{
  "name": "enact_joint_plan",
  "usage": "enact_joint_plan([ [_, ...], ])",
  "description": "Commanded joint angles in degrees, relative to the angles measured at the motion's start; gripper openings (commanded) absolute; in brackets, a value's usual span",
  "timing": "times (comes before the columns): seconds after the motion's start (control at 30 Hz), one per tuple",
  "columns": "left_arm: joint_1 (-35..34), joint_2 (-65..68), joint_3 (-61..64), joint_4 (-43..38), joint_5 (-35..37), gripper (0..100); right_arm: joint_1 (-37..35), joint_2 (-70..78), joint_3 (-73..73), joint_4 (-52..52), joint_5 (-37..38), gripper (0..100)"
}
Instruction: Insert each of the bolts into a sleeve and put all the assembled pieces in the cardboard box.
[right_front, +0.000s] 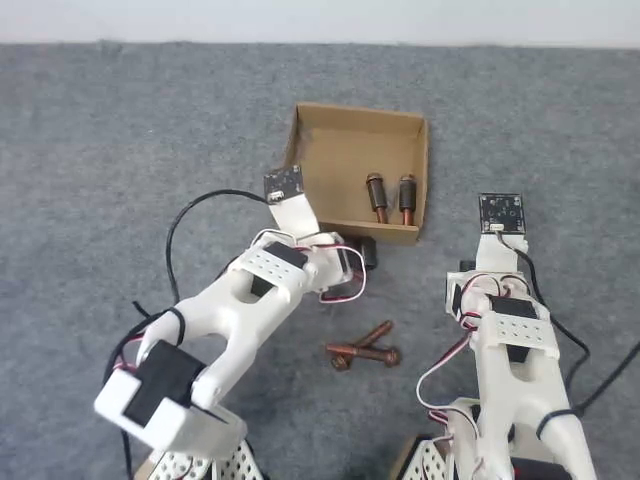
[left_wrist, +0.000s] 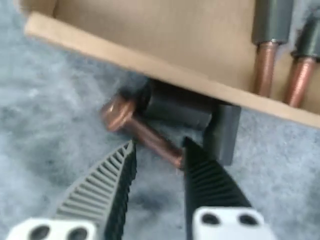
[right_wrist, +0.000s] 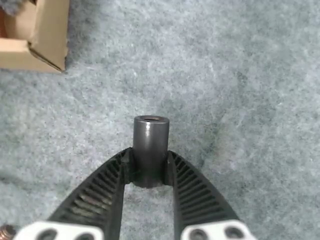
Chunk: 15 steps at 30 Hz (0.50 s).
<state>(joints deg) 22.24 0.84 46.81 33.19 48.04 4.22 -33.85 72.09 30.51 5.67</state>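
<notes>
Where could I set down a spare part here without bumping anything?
Carpet lies bare left of the cardboard box and past its right wall, ahead of the right claw holding a sleeve. The box's left half is free; two assembled pieces fill its right. Crowded: before the front wall, where the left claw straddles a bolt, and by the loose bolts nearby.

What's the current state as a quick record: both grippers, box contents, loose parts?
left gripper: open, fingertips either side of the shaft end of a bolt lying on the carpet outside the box wall
second sleeve: lying against that wall, behind the bolt
right gripper: shut on a dark sleeve
cardboard box: two assembled pieces inside, side by side
loose bolts: two, touching, on the carpet between the arms
</notes>
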Motion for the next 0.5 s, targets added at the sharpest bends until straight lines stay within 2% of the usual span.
enact_joint_plan([
  [0.0,-1.85,-0.53,-2.15,0.18,0.53,8,0.22,-2.51,-0.26,-0.57,0.97,0.6],
  [0.13,-1.32,-0.62,-1.71,0.53,0.44,8,0.22,-2.51,-0.26,-0.57,0.97,0.6],
  [0.3,-2.11,-1.23,-2.51,6.42,0.18,8,0.22,-2.51,-0.26,-0.57,0.97,0.6],
  [0.47,-7.21,-1.23,-4.44,11.69,-5.01,8,0.22,-2.51,-0.26,-0.57,0.97,0.6],
])
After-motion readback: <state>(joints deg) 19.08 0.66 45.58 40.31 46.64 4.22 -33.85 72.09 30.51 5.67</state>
